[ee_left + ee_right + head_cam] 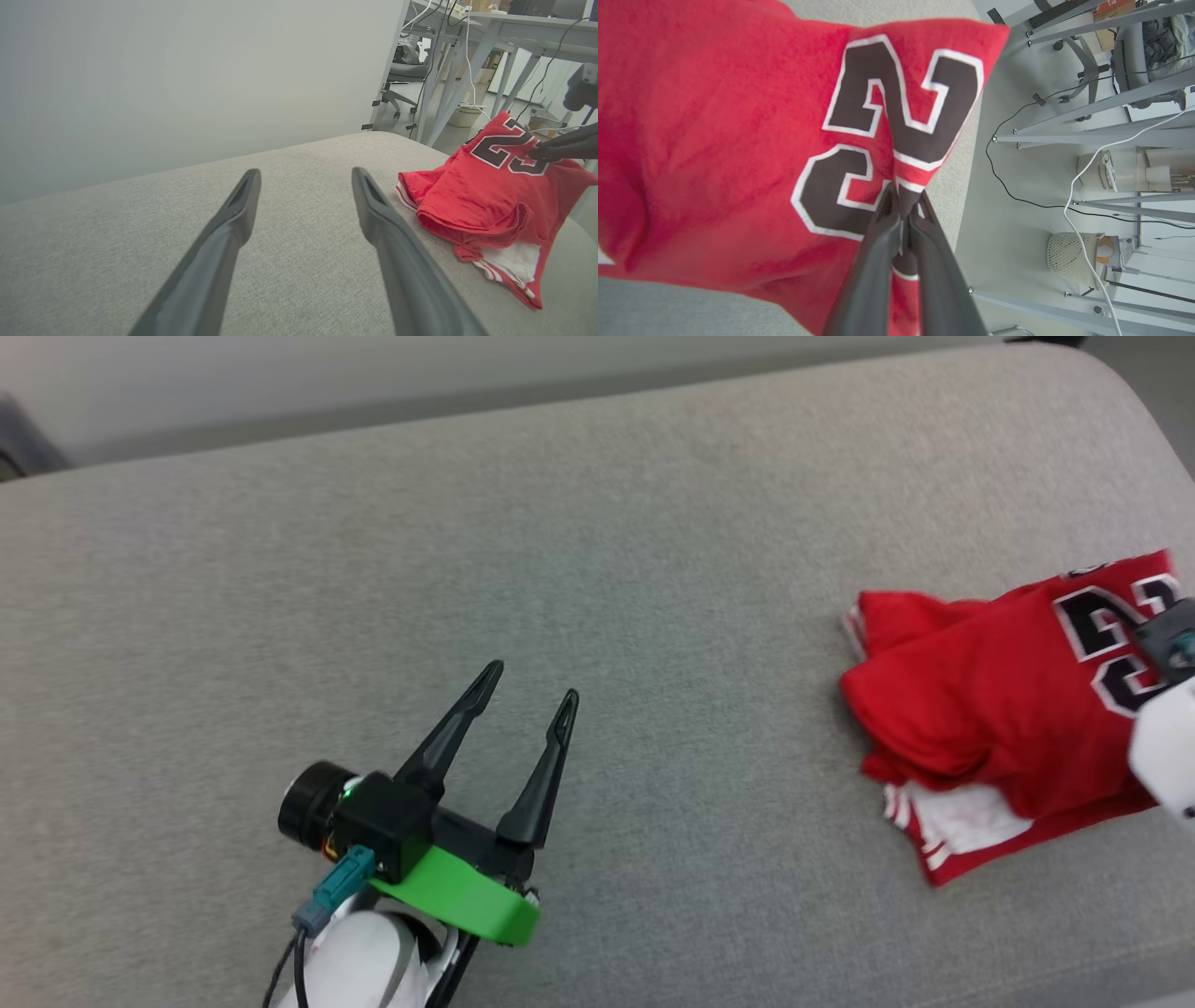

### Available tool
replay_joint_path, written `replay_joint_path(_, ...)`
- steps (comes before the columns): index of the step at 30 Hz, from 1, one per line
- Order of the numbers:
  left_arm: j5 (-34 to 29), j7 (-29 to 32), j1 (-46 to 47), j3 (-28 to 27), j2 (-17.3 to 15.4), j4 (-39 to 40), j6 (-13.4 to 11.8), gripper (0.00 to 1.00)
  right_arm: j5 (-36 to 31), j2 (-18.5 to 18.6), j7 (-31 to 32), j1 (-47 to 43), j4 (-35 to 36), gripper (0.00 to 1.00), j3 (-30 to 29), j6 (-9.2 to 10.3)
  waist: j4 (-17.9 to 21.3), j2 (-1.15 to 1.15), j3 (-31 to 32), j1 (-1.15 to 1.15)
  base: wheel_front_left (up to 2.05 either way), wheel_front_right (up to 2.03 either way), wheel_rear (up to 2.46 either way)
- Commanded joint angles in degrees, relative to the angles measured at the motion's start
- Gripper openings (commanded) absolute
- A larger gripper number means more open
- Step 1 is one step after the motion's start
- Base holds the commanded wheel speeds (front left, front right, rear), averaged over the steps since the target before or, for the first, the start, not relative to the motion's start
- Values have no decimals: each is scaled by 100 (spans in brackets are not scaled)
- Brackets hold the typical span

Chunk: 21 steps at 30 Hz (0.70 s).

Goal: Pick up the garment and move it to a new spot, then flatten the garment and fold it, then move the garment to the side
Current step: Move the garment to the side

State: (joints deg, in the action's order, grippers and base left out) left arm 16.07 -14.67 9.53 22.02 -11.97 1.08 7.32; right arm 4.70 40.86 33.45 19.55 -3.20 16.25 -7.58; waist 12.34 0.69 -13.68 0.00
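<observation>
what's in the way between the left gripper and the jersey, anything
Nothing visible: only bare grey cushion lies between the open left gripper and the garment. The right gripper is shut on the garment at its number.

I note a grey fabric tabletop, plain pale wall behind. Beyond its edge: metal desk legs, office chair, woven basket.
</observation>
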Motion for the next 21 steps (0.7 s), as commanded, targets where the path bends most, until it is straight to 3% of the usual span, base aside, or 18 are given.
replay_joint_path(1,-49,-33,149,31,-93,57,17,100,-29,75,-146,173,-169,0,-64,9,609,-69,-693,0,0,0,0)
replay_joint_path(10,-161,-33,705,223,-510,534,17,100,-265,56,-1286,895,-1938,0,-1030,9,751,-69,-1574,0,0,0,0)
replay_joint_path(21,-208,78,970,128,-779,1273,-36,100,-823,-37,-2470,1509,-3598,0,-2511,9,313,-69,-2204,0,0,0,0)
